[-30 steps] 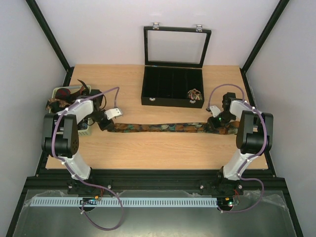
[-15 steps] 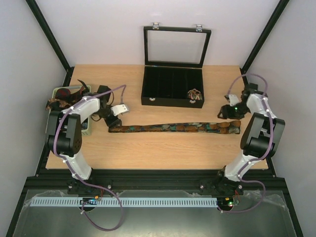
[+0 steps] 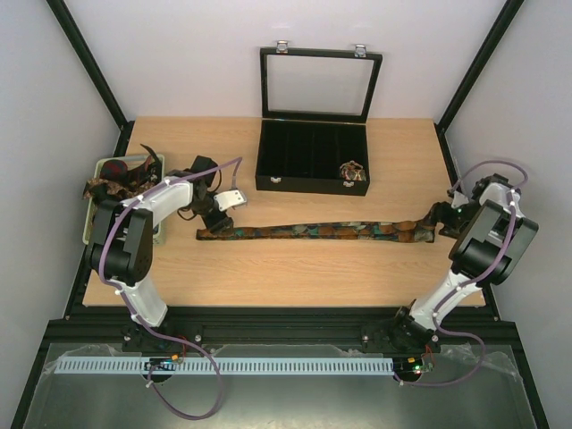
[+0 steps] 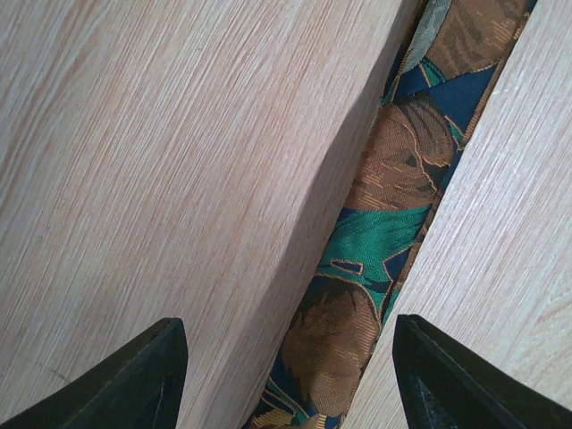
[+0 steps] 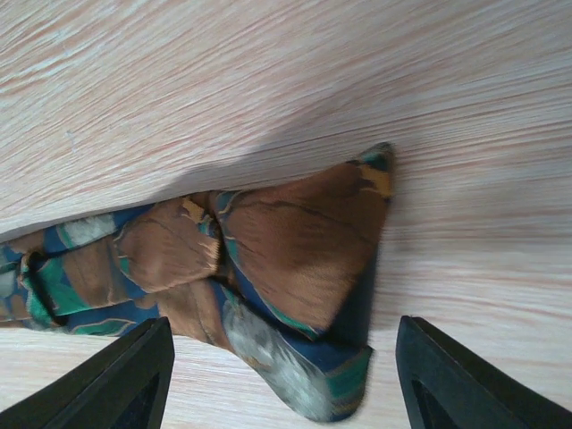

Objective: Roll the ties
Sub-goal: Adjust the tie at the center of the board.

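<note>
One tie, patterned in brown, green and blue, lies stretched flat across the table from left to right. My left gripper hovers open over its narrow left end. In the left wrist view the narrow strip of the tie runs between the spread fingers of that gripper, untouched. My right gripper is open over the wide right end. In the right wrist view the tie's creased wide tip lies just beyond the open gripper. More ties are heaped at the far left.
A black compartmented box with its glass lid raised stands at the back centre, with a rolled tie in its front right compartment. A pale green basket at the left edge holds the heaped ties.
Both grippers have opened and let go of the tie's ends. The right arm swung out to the right, the left gripper shifted slightly right. The tie now lies flat on the table.
</note>
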You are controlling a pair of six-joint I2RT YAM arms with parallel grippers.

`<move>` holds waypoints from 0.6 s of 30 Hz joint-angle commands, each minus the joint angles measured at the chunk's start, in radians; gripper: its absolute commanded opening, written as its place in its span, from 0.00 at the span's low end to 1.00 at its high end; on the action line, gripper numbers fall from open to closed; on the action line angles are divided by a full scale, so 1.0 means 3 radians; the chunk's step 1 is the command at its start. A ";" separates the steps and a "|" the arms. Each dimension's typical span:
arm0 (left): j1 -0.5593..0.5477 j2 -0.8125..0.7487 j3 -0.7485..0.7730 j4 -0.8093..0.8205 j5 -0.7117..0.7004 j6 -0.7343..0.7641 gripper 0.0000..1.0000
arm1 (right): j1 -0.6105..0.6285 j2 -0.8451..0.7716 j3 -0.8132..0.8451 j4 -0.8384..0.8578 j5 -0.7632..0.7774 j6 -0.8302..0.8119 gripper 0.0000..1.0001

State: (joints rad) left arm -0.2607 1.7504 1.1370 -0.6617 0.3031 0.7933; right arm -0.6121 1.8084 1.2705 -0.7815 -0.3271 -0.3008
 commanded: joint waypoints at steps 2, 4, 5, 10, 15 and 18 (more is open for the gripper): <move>0.0002 0.0016 -0.0082 0.0044 0.0046 -0.0095 0.66 | 0.0013 0.0375 0.0090 -0.0449 -0.0710 0.0134 0.65; 0.0002 0.0006 -0.0106 0.0055 0.0043 -0.0090 0.66 | 0.0042 0.0384 0.0190 -0.0579 -0.0941 0.0122 0.62; 0.0000 -0.0003 -0.0122 0.0063 0.0038 -0.0084 0.66 | 0.0079 0.0368 0.0249 -0.0673 -0.1112 0.0041 0.62; 0.0005 -0.0026 -0.0189 0.0094 0.0017 -0.0046 0.66 | 0.0572 0.0067 0.0349 -0.1064 -0.1492 -0.0338 0.60; 0.0002 0.0001 -0.0185 0.0070 0.0013 -0.0013 0.66 | 0.1108 -0.0028 0.0303 -0.1302 -0.1538 -0.0581 0.60; 0.0009 -0.0005 -0.0181 0.0059 -0.0014 0.0020 0.66 | 0.1180 -0.0059 0.0324 -0.1441 -0.1467 -0.0760 0.60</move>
State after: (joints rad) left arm -0.2607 1.7504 1.0889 -0.6334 0.3035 0.7792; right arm -0.2672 1.8091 1.3575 -1.0630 -0.7418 -0.4343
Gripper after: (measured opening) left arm 0.657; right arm 0.603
